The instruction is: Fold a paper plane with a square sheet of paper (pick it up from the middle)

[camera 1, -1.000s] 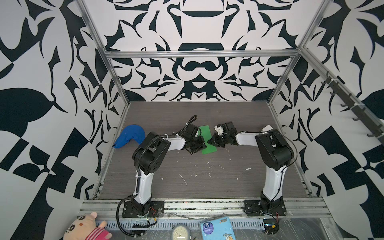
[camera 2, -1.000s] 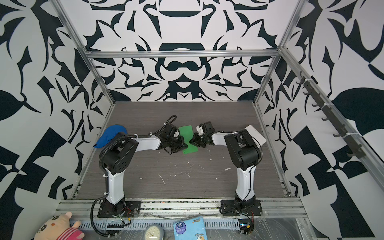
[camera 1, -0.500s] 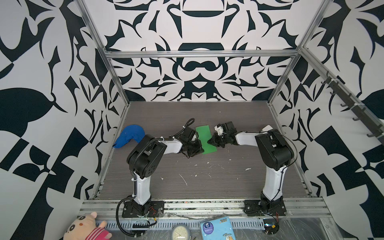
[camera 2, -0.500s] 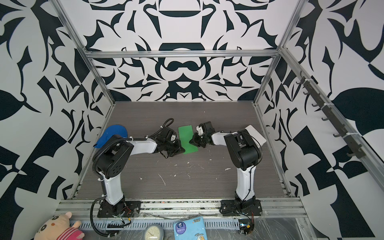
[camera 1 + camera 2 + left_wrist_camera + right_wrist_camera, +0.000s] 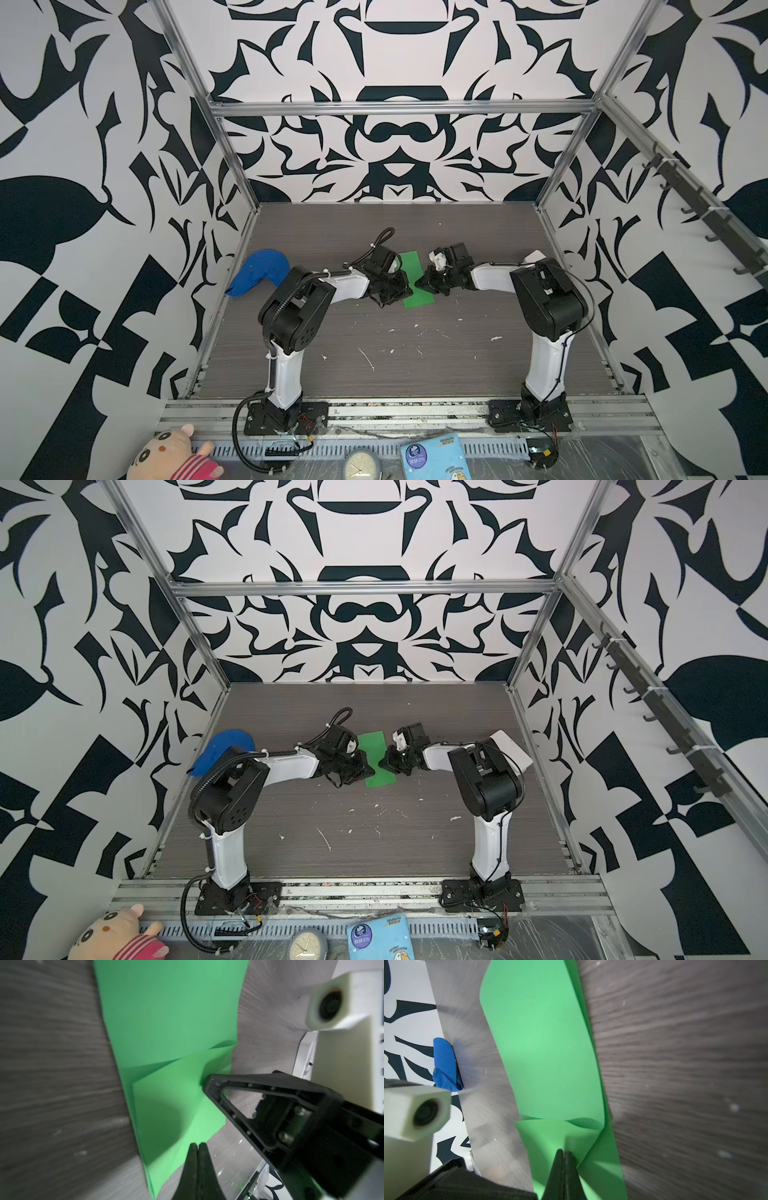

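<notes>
1. The square sheet of paper (image 5: 415,276) is lying on the desk (image 5: 415,353) between the two grippers, already doubled into a narrow strip
2. The right gripper (image 5: 563,1153) is closed, apparently pinching a raised corner flap at its tips
3. The left gripper (image 5: 198,1147) is closed and empty, sitting over the strip's edge
4. By my judgement, most nose and wing folds are remaining

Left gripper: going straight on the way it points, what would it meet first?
Probably the green paper: the left gripper, shut, points along it from its edge. The right gripper sits beside that line, though depth is unclear.
</notes>
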